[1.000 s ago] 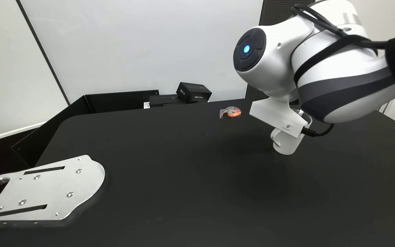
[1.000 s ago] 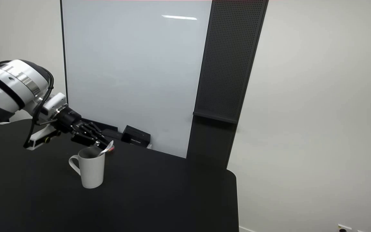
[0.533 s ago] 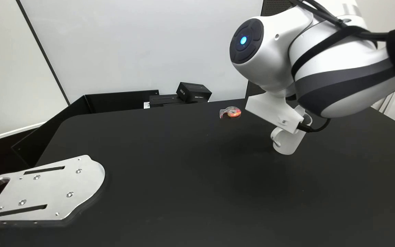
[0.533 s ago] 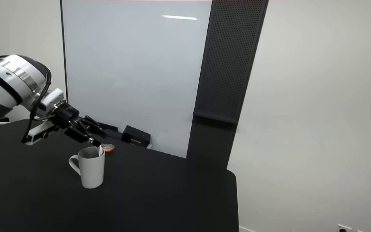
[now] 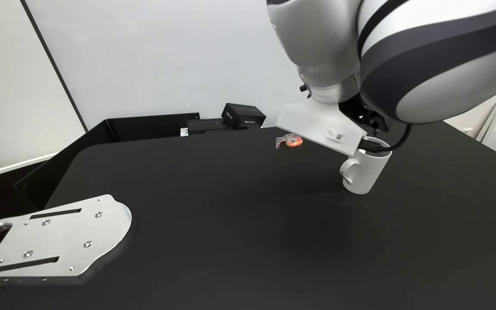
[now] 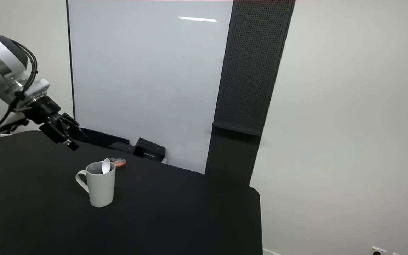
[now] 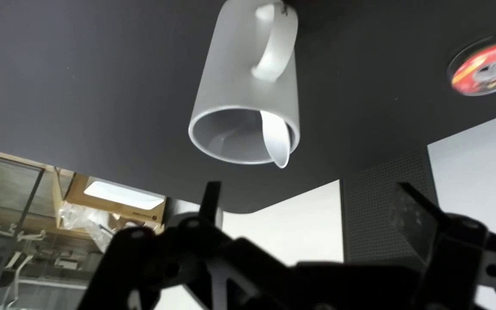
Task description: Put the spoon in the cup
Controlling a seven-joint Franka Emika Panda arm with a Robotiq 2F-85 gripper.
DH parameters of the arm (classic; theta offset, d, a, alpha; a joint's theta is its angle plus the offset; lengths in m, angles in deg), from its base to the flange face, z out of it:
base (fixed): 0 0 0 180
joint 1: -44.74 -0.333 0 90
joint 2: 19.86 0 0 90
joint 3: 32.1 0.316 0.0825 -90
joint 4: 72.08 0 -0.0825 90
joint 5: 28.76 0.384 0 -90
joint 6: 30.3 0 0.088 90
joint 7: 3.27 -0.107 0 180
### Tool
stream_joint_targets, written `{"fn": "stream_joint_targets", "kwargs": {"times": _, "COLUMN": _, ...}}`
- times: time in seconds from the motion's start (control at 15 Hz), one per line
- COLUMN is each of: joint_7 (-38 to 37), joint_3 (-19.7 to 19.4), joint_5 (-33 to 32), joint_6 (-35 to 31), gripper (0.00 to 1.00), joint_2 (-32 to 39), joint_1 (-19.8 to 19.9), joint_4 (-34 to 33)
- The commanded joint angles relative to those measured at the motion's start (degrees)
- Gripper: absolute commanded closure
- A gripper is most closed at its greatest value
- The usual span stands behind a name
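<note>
The pincer (image 7: 310, 204) is hovering apart from the cup (image 6: 100, 188), its fingers (image 7: 210, 202) standing wide and gripping nothing. We are probably looking at the final retreat, which is calling for a smooth draw-back, fingers spread, the white wrist bracket (image 5: 320, 127) passing clear of the cup's handle (image 7: 282, 43). The spoon (image 7: 276, 137) is leaning inside the cup, bowl up, poking just past the rim, so a bump could be jogging it. The cup is standing upright on the bench (image 6: 190, 219); a tape dispenser (image 5: 293, 141) is lying apart from it.
</note>
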Motion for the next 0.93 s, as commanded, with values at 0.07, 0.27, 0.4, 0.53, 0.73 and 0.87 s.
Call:
{"fn": "stream_joint_targets", "kwargs": {"times": 0.07, "joint_7": 13.92, "joint_3": 2.3, "joint_5": 8.55, "joint_6": -7.64, "gripper": 0.0, "joint_2": -6.78, "joint_1": 1.17, "joint_4": 6.77}}
{"fn": "stream_joint_targets", "kwargs": {"times": 0.27, "joint_7": 25.29, "joint_3": 2.88, "joint_5": 15.79, "joint_6": -11.87, "gripper": 0.0, "joint_2": -9.71, "joint_1": 1.35, "joint_4": 9.86}}
{"fn": "stream_joint_targets", "kwargs": {"times": 0.4, "joint_7": 34.56, "joint_3": 2.97, "joint_5": 22.04, "joint_6": -12.92, "gripper": 0.0, "joint_2": -11.08, "joint_1": 1.41, "joint_4": 11.19}}
{"fn": "stream_joint_targets", "kwargs": {"times": 0.53, "joint_7": 43.62, "joint_3": 3.7, "joint_5": 28.33, "joint_6": -12.89, "gripper": 0.0, "joint_2": -12.06, "joint_1": 1.92, "joint_4": 12.03}}
{"fn": "stream_joint_targets", "kwargs": {"times": 0.73, "joint_7": 57.6, "joint_3": 5.82, "joint_5": 37.51, "joint_6": -12.48, "gripper": 0.0, "joint_2": -12.39, "joint_1": 4.31, "joint_4": 12.53}}
{"fn": "stream_joint_targets", "kwargs": {"times": 0.87, "joint_7": 66.98, "joint_3": 7.08, "joint_5": 42.96, "joint_6": -12.13, "gripper": 0.0, "joint_2": -12.24, "joint_1": 5.95, "joint_4": 12.58}}
